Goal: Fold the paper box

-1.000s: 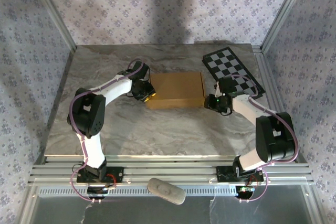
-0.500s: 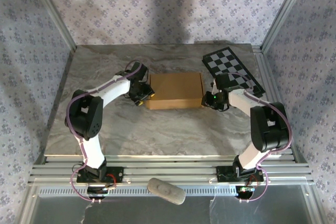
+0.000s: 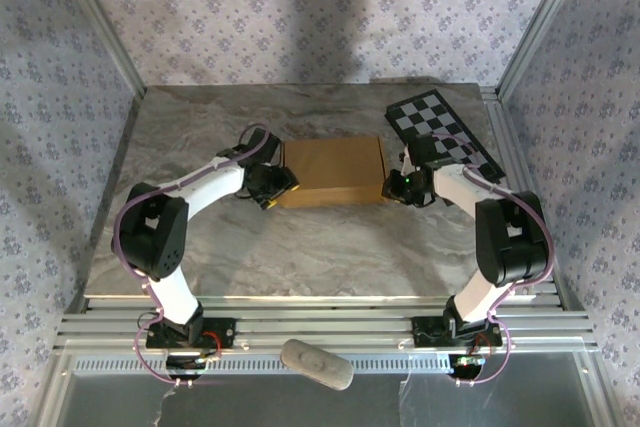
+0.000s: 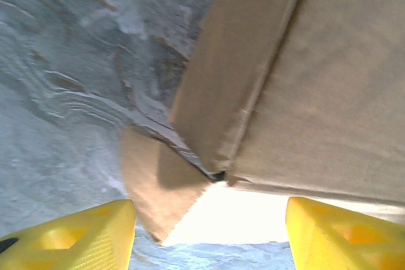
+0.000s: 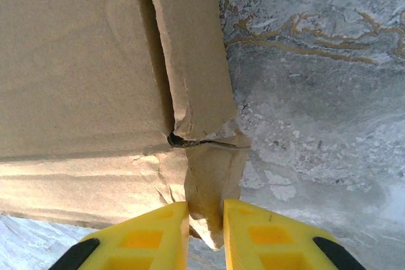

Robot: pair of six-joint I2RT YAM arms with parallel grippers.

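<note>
From above, the paper box point(image 3: 333, 171) lies mid-table point(image 3: 300, 247), plain tan and flat-topped, with its long axis running left to right. The left tool point(image 3: 272, 187) is at its near-left corner and the right tool point(image 3: 398, 187) at its near-right corner, both equally near. In the left wrist view, the left tool point(image 4: 209, 219) gapes wide and holds nothing; a loose tab point(image 4: 158, 188) pokes out of the box corner just ahead, between its fingers. In the right wrist view, the right tool point(image 5: 205, 213) is nearly closed and is not yet pinching a creased corner tab point(image 5: 212, 181).
</note>
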